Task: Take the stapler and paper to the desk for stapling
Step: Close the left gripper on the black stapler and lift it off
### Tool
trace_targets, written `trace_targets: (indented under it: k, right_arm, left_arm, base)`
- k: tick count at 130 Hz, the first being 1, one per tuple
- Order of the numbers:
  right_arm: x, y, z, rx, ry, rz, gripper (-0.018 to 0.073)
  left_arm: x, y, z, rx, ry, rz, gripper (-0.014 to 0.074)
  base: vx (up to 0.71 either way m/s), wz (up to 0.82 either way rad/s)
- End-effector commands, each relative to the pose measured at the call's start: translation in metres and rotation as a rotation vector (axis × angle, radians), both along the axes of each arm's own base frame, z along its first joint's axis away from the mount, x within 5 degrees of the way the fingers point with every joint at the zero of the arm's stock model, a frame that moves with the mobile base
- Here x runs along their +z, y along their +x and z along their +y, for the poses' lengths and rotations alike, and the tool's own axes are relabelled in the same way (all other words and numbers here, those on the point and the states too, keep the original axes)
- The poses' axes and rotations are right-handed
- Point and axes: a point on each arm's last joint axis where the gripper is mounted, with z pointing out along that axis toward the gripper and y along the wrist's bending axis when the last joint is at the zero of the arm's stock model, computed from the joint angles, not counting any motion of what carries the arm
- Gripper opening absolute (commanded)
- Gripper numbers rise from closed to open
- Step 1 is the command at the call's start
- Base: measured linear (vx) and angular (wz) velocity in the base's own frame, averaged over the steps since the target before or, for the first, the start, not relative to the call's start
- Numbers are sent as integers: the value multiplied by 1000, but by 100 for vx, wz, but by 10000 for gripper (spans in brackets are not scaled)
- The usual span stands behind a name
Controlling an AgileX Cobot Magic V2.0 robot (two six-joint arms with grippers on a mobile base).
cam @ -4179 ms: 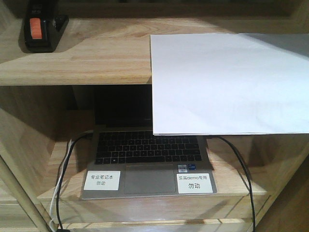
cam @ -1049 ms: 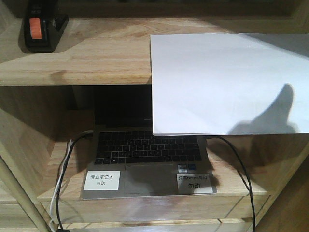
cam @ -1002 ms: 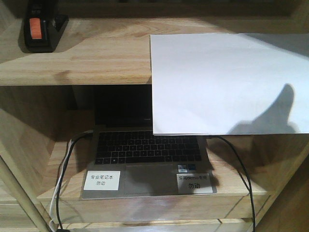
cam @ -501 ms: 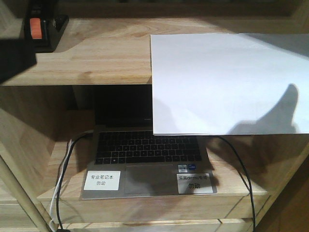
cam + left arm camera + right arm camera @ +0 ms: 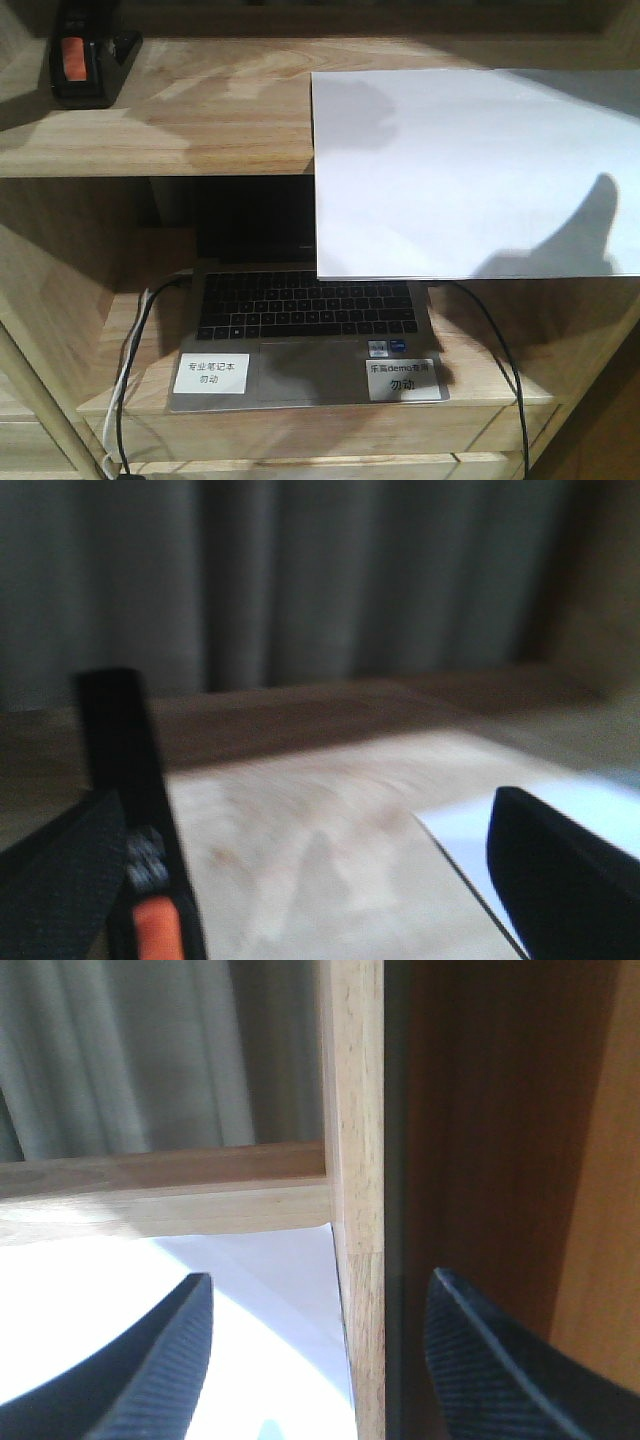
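Note:
The black stapler (image 5: 85, 60) with its orange patch stands at the back left of the upper shelf (image 5: 200, 130). The white paper (image 5: 470, 170) lies on the shelf's right part and overhangs its front edge. Neither gripper shows in the front view, only their shadows. In the blurred left wrist view, my left gripper (image 5: 305, 815) is open above the shelf, with the stapler (image 5: 150, 920) by its left finger and the paper (image 5: 465, 830) by its right finger. My right gripper (image 5: 318, 1285) is open over the paper's (image 5: 250, 1290) right edge. The desk is out of view.
An open laptop (image 5: 300, 320) with white labels sits on the lower shelf, partly behind the overhanging paper. Cables (image 5: 130, 370) run down at its left and right. A wooden upright post (image 5: 355, 1140) stands between my right gripper's fingers, with a dark brown panel (image 5: 480, 1120) beyond it.
A dark shape at the front view's left edge half a second ago is gone. New shadows lie across the stapler and upper shelf. The shadow on the paper's right has barely moved.

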Motion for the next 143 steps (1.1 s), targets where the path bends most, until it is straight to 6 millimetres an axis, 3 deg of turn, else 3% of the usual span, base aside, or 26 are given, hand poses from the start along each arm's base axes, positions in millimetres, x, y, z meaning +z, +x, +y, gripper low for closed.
trace_targets:
  k: [1,57,95,143]
  right_arm:
    - [13,0,-1,-12,-17,-83,433]
    - [13,0,-1,-12,-17,-83,433]
    - [13,0,-1,-12,-17,-83,433]
    - [13,0,-1,-12,-17,-83,433]
  left_arm:
    - [18,7,-2,51,-45,-48,680]
    - [17,58,-23,215,31,105,662]
    - [12,73,-19,297,161,141,647]
    - [4,93,-10,300,126,161,626]
  base:
    - [0,0]
    - [0,0]
    - [0,0]
    - [0,0]
